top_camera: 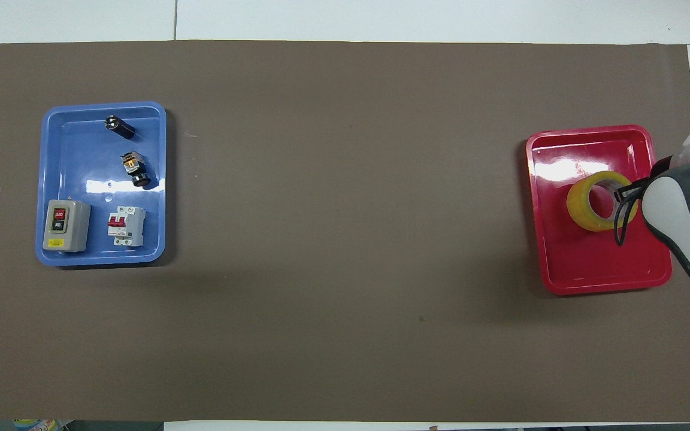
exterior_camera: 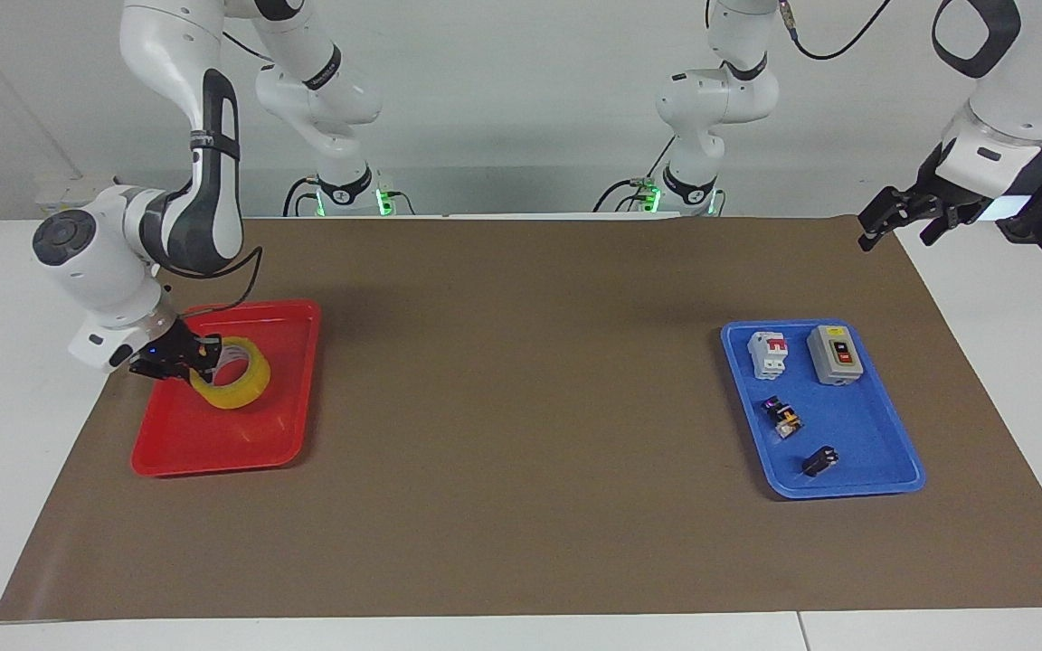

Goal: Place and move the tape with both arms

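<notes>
Right gripper [exterior_camera: 194, 362] over the red tray [exterior_camera: 213, 443], clamped on the rim of the tape [exterior_camera: 236, 384] at the ring's nine o'clock side in the facing view, three o'clock in the overhead view. Tape [top_camera: 593, 206] low over the tray's middle; touching the floor or not, cannot tell. Left gripper [exterior_camera: 892, 221] waiting in the air over the brown mat's [exterior_camera: 521, 506] edge at the left arm's end, fingers spread apart, holding nothing. Blue tray [exterior_camera: 883, 425] with switch box [exterior_camera: 835, 354] and small parts well apart from the tape.
</notes>
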Controlling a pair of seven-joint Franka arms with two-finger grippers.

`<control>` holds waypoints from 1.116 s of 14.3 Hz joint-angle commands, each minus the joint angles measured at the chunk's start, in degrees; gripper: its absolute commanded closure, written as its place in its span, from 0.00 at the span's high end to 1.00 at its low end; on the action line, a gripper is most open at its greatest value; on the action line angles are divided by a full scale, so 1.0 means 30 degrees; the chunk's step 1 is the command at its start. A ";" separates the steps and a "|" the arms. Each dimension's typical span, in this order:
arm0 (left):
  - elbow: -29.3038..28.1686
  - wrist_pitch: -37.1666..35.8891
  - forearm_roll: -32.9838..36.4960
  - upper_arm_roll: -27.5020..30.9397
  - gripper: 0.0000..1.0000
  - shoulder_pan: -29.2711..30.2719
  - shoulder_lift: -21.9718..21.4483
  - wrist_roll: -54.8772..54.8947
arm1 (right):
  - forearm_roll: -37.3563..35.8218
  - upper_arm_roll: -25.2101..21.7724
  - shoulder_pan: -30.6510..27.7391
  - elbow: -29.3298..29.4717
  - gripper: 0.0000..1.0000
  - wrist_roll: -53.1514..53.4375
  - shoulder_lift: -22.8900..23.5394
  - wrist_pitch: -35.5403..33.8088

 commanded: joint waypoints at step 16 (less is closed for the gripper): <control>-0.0465 -0.0105 -0.0309 0.0036 1.00 -0.0023 -0.0468 0.0265 | 0.0163 0.0798 -0.0316 0.2880 1.00 0.0771 -0.1281 -0.4502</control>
